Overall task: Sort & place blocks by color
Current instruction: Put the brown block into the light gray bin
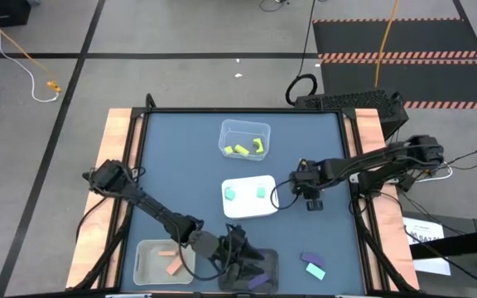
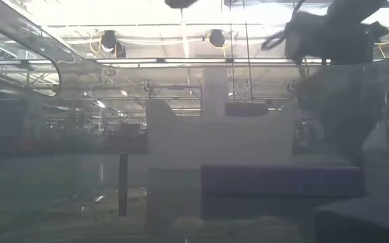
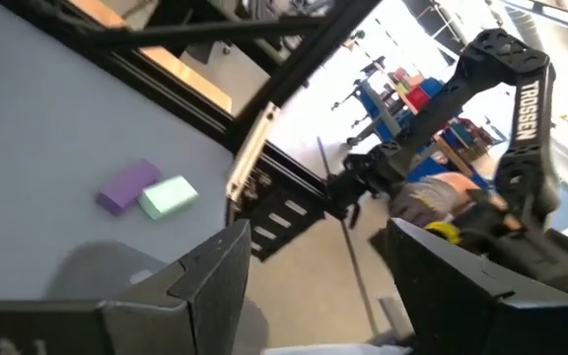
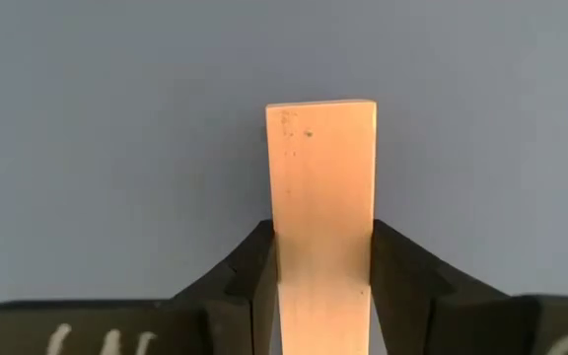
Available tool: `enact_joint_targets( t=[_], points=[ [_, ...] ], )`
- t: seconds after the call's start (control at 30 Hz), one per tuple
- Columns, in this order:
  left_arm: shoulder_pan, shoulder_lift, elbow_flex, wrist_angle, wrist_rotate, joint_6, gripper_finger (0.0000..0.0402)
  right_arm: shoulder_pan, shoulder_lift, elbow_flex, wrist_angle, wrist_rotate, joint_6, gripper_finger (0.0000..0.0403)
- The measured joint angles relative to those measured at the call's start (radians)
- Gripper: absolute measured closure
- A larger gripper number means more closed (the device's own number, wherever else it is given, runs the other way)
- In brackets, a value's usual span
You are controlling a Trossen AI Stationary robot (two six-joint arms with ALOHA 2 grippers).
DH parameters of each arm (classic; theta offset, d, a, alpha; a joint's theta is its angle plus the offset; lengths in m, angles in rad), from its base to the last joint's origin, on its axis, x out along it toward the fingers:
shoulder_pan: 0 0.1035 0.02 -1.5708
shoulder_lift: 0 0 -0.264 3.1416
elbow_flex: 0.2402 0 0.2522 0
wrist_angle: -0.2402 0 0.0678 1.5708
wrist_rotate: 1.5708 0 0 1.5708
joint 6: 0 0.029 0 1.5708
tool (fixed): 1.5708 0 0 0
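Between the fingers of my right pincer [image 4: 323, 286], just right of the white tray [image 1: 249, 209] near mid-counter, stands a salmon-orange bar [image 4: 321, 197], both pads pressed to its flanks, so I judge it gripped and low over the blue counter [image 1: 180, 157]. Sorting is well advanced: three yellow-green blocks [image 1: 240, 150] lie in the clear tray [image 1: 244, 127] at the far middle, two teal blocks [image 1: 231, 194] sit on the white tray, and two salmon-orange blocks [image 1: 171, 266] rest in the clear bin [image 1: 142, 251] at the near left, with at least one purple block [image 1: 257, 281] on the black tray [image 1: 270, 263] beneath my left arm. Left to do, as I judge it: the bar I hold belongs in the near-left bin, and a loose purple block [image 1: 313, 261] touching a loose teal block [image 1: 315, 270] near the counter's front right corner both await placing. My left pincer [image 1: 240, 263] hovers over the black tray with its fingers apart and nothing between them. What stands in the way: the left arm and the white tray lie across the straight path from my right pincer to the salmon bin, so a crossing would risk contact. Cables trail on the floor [image 1: 40, 50] beyond the counter, clear of the work.
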Motion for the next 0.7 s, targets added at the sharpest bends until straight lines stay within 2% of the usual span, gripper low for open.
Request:
enact_joint_targets(
  t=[0.2,0.3,0.4,0.53,0.7],
  points=[
    [0.054,0.0,0.0,0.0,-0.008,0.089,0.0165,0.001,-0.164,0.0,0.014,0.152,0.045,0.0294],
    [0.082,0.0,0.0,0.0,-0.045,0.146,0.0165,0.001,-0.241,0.0,0.1,0.238,0.101,0.0294],
    [0.111,0.0,0.0,0.0,-0.092,0.197,0.0165,0.017,-0.307,0.001,0.25,0.292,0.109,0.0294],
    [0.151,0.0,0.0,0.0,-0.155,0.258,0.0165,0.044,-0.361,0.001,0.501,0.346,0.021,0.0294],
    [0.191,0.0,0.0,0.001,-0.182,0.334,0.0165,0.048,-0.386,0.002,0.852,0.343,-0.061,0.0294]
  ],
)
